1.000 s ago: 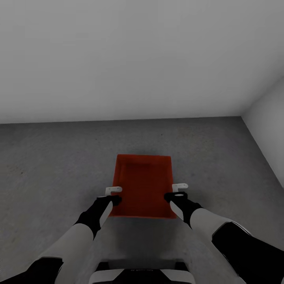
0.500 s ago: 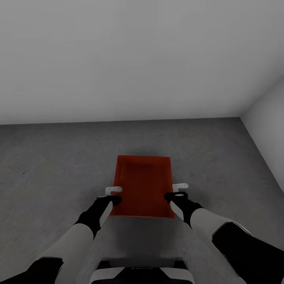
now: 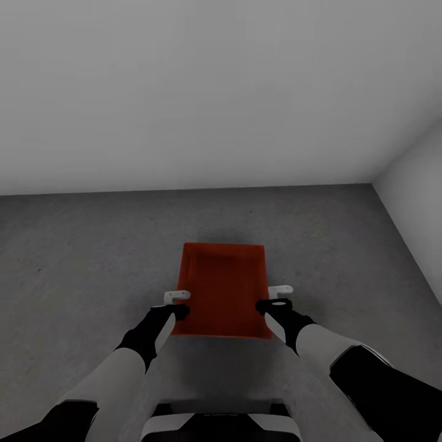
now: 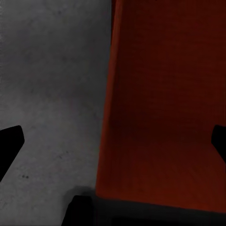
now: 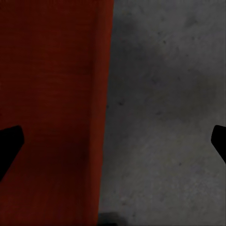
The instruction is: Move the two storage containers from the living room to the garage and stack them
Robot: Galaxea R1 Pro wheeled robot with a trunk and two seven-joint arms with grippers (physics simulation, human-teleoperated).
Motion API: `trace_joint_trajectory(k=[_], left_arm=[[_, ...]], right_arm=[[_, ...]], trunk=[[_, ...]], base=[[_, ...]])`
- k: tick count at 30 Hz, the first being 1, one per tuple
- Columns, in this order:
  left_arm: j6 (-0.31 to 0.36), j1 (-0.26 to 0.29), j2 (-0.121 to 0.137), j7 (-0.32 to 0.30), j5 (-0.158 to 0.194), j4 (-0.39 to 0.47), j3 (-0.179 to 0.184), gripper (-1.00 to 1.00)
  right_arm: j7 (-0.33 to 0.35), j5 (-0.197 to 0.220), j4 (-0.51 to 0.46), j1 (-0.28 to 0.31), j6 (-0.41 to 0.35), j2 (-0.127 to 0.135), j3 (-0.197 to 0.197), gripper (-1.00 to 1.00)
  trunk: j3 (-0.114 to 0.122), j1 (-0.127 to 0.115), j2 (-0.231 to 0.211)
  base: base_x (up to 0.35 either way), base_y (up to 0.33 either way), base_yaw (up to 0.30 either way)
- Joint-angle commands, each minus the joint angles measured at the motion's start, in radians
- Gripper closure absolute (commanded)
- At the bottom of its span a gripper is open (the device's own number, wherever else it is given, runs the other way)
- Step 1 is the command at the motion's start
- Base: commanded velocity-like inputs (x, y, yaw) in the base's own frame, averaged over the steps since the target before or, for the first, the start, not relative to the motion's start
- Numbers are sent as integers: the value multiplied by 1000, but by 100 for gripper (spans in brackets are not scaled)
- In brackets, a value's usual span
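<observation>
Garage: grey concrete floor (image 3: 73, 258) runs to a pale far wall (image 3: 221, 92), with a side wall closing the corner at far right.

Container: one orange-red storage container (image 3: 222, 288) sits between my two arms, open side up, its long sides running near to far. I cannot tell whether it rests on the concrete or hangs just above it.

Left gripper (image 3: 177, 303): its fingers are spread across the container's left wall in the left wrist view, one outside over the floor, one inside; not closed down on it.

Right gripper (image 3: 277, 297): likewise spread astride the right wall.

Change: over the last second the far wall's base has crept slightly lower in the picture and the container's far edge has sunk slightly; both arms keep their pose.

Meaning: I judge the first container is being set down; the second is yet to stack.
</observation>
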State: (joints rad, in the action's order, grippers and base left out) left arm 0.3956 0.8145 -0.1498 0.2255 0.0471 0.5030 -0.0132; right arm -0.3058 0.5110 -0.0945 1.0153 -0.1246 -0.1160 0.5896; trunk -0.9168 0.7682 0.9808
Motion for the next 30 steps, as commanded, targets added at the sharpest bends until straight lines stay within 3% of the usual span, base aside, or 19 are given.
trace_joint_trajectory(k=[1,27,30], left_arm=[[5,0,0,4,5,2,-1,-100],[3,0,0,3,5,2,-2,-100],[2,0,0,3,5,2,-2,-100]], right_arm=[[-6,5,-2,0,-7,0,9,-100],[-6,6,-2,0,-6,-1,9,-100],[-6,6,-2,0,-6,-1,8,-100]], trunk=[[3,-4,-7],[84,-103,-189],[84,-103,-189]], base=[[0,0,0],[0,0,0],[11,0,0]])
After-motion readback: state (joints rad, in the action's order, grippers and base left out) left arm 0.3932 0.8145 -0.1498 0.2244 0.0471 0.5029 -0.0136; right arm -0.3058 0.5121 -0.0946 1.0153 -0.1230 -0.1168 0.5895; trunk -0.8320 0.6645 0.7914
